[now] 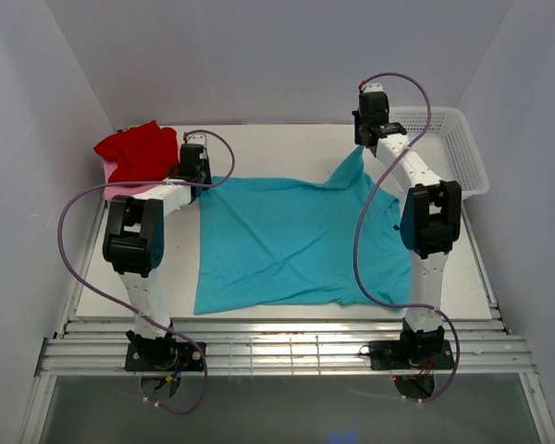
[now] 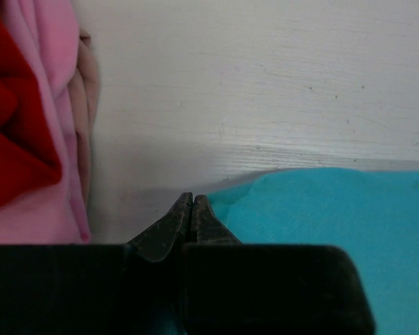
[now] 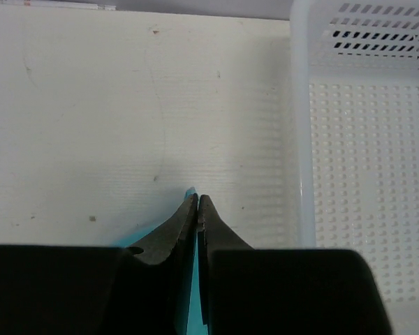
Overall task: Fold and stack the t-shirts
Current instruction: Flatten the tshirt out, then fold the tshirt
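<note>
A teal t-shirt (image 1: 291, 240) lies spread flat over the middle of the table. My left gripper (image 1: 196, 178) sits low at its far left corner, jaws shut, with a sliver of teal cloth (image 2: 321, 223) showing between the fingers (image 2: 169, 227). My right gripper (image 1: 362, 146) is shut on the shirt's far right corner and holds it up in a peak; in the right wrist view a teal strip (image 3: 195, 307) runs between the pads. At the far left, red (image 1: 139, 148), pink (image 1: 128, 191) and beige (image 2: 89, 91) t-shirts lie in a pile.
A white plastic mesh basket (image 1: 470, 153) stands at the far right corner, just right of my right gripper (image 3: 197, 197). The pile of shirts (image 2: 21, 153) lies close to the left of my left gripper (image 2: 193, 198). Walls enclose the table on three sides.
</note>
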Robot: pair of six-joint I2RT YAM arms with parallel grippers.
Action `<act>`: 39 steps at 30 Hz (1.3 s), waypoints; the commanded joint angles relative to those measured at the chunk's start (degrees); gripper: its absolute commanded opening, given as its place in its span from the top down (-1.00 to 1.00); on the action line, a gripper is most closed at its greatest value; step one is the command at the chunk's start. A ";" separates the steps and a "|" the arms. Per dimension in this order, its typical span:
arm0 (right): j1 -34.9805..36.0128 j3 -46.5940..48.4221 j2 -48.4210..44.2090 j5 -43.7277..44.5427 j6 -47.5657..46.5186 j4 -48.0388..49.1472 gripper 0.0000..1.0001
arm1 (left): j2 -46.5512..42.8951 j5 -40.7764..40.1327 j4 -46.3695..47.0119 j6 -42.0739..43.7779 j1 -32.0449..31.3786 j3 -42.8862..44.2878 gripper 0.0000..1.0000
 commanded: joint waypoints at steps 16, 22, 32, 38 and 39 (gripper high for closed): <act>-0.18 -20.73 -24.19 6.09 3.81 -14.27 0.85 | -18.37 0.33 0.84 3.71 -0.35 -16.82 1.00; 0.08 -26.53 -30.35 7.15 4.96 -19.72 0.85 | -18.63 -2.39 -2.05 2.92 -1.49 -19.19 1.00; 0.52 -31.21 -34.39 9.52 6.72 -27.19 0.85 | -22.41 -6.08 -5.74 2.30 -4.39 -21.04 1.00; 0.79 -32.88 -35.19 11.19 8.12 -31.68 0.85 | -25.66 -9.07 -3.99 7.04 -8.96 -25.25 1.00; 0.87 -33.05 -35.10 11.19 8.21 -33.08 0.85 | -25.84 -9.34 -3.99 7.13 -9.57 -25.52 1.00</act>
